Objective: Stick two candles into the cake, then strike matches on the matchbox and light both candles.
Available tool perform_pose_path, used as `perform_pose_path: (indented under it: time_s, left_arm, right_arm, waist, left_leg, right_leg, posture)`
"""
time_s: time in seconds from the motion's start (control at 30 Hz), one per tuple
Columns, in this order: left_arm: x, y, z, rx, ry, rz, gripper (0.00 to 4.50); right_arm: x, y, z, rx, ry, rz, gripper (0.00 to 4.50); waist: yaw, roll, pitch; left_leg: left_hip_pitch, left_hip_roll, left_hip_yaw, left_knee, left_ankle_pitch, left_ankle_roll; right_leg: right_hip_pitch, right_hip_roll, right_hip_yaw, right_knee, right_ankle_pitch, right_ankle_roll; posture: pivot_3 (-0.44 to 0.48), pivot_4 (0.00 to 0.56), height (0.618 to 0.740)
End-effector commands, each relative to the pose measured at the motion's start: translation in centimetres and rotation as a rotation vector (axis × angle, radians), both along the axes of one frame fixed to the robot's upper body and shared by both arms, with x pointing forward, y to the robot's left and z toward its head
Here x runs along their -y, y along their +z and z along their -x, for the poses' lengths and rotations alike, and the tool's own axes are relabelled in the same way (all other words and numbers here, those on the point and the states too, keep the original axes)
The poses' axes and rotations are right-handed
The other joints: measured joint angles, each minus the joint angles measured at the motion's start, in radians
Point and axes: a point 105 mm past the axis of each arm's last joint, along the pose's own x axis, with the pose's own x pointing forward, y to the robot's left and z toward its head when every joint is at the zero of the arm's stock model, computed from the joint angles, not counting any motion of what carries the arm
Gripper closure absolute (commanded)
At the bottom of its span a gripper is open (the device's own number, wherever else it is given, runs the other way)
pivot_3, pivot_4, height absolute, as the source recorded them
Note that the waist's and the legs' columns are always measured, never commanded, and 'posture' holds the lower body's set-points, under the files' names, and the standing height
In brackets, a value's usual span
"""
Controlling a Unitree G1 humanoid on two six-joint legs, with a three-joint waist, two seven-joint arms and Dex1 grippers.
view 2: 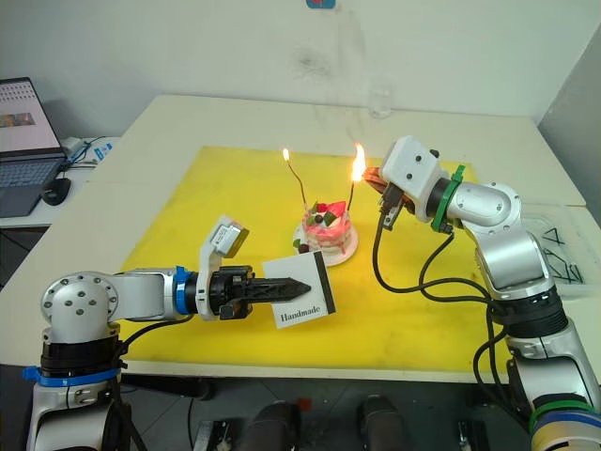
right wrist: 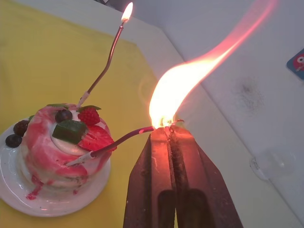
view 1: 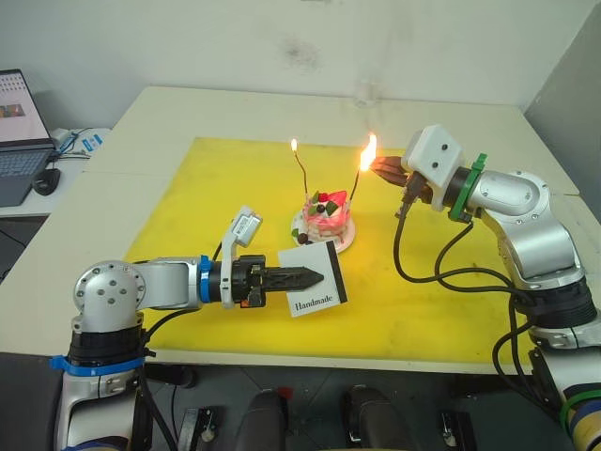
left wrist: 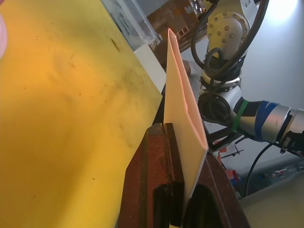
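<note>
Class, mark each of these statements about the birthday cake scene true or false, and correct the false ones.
1. Both candles stand in the cake. True.
2. The left gripper holds the matchbox. True.
3. The matchbox lies flat on the yellow mat. False: it is held up off it.
4. The far candle is unlit. False: its tip burns.
5. The right gripper holds a flame at the near candle. True.

A pink-and-white marbled cake [right wrist: 61, 147], topped with red strawberry, a green piece and dark berries, is set on a white plate [right wrist: 28, 199] over a yellow mat [view 1: 235, 178]. Orange-yellow flames are carried by two reddish-brown candles [right wrist: 107, 61]. The white matchbox [view 1: 315, 277] is edged with black and printed "Handmade"
</note>
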Motion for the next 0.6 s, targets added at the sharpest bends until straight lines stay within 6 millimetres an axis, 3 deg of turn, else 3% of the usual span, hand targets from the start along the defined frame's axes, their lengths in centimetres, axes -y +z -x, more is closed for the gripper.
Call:
perform_pose_path:
  time_s: [0.03,0.6]
  left_arm:
    - [0.35,0.81,0.26,0.035,-0.033,0.015,4.50]
    - [0.60,0.94,0.25,0.042,-0.055,0.015,4.50]
  right_arm:
    - [0.01,1.49,0.14,0.066,-0.002,-0.003,4.47]
    - [0.33,1.02,-0.72,0.068,-0.048,0.021,4.47]
  waist:
    - [0.000,0.000,0.000]
    - [-0.001,0.000,0.000]
  left_leg:
    - [0.000,0.000,0.000,0.000,0.000,0.000]
    - [0.000,0.000,0.000,0.000,0.000,0.000]
  right_leg:
    - [0.000,0.000,0.000,0.000,0.000,0.000]
    - [0.000,0.000,-0.001,0.000,0.000,0.000]
  posture:
    - [0.000,0.150,0.740]
    - [0.000,0.150,0.740]
